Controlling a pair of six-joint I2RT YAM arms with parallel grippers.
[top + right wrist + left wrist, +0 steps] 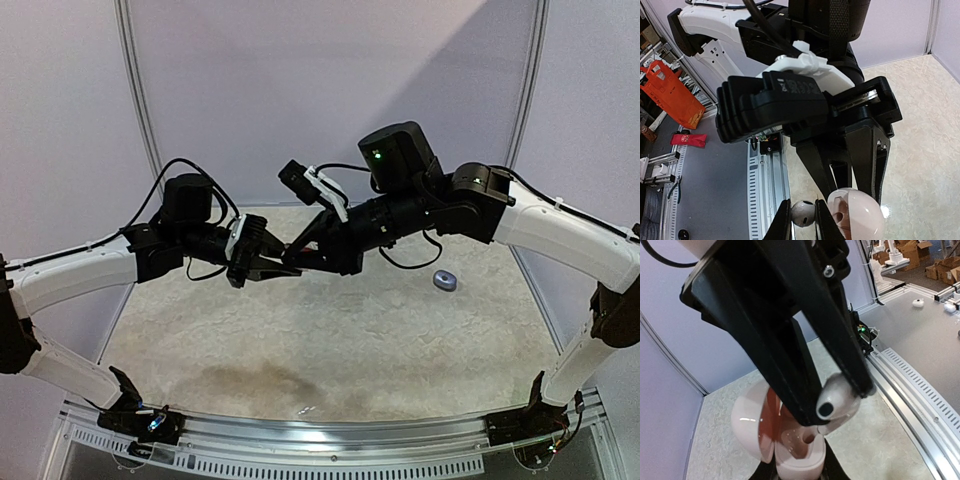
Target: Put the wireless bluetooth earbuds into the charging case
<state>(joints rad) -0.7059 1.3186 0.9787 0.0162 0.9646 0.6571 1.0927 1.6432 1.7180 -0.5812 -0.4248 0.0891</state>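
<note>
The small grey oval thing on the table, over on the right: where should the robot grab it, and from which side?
Best from straight above, I'd guess, a gripper closing across the short width of the grey oval thing. It lies flat and low on the table, apart from everything else, so a sideways approach would likely scrape the surface.

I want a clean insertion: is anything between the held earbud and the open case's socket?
Yes, one of the right pincer's own fingers. The right pincer holds the small white earbud close to the open pale pink oval case, held by the left pincer; its lid is swung aside.
</note>
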